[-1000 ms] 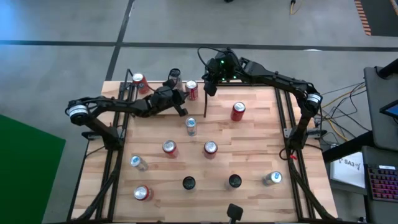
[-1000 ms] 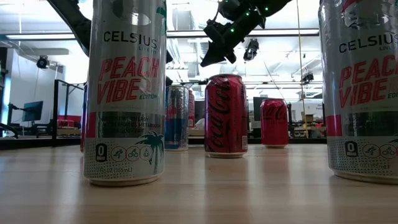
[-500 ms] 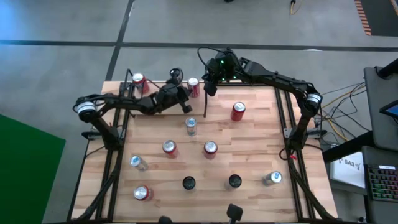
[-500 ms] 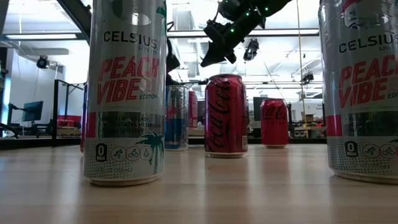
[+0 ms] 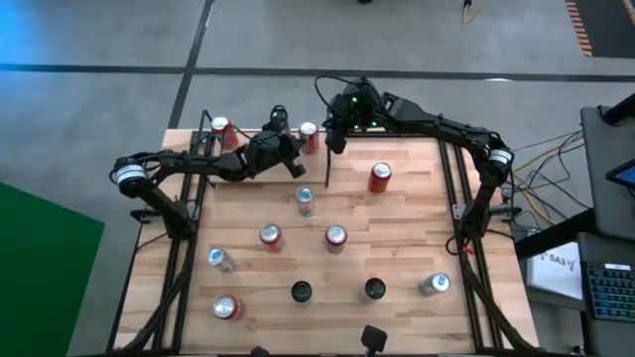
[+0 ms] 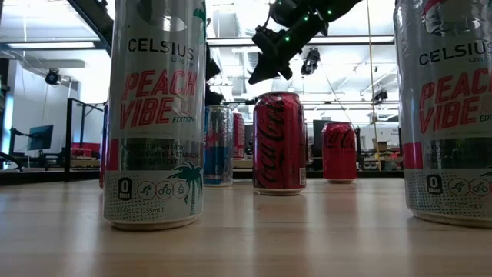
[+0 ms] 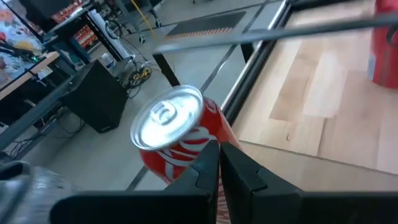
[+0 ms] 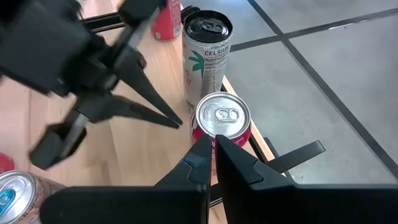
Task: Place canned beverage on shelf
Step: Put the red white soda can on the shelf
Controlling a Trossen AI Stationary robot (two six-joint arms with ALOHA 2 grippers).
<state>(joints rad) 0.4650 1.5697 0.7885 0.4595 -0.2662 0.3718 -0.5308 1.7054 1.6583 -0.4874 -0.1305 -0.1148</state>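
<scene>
Left gripper near upright can, seemingly.

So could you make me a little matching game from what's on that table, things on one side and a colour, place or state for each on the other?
Things:
1. left gripper
2. Coca-Cola can
3. Celsius Peach Vibe can
4. shelf

Descriptions:
a. light wood
b. red, standing upright
c. shut, holding nothing, beside a red can at the far edge
d. silver, nearest the low camera

Pairs: 1-c, 2-b, 3-d, 4-a.

The right gripper, also shut, hovers over the far edge too.
</scene>
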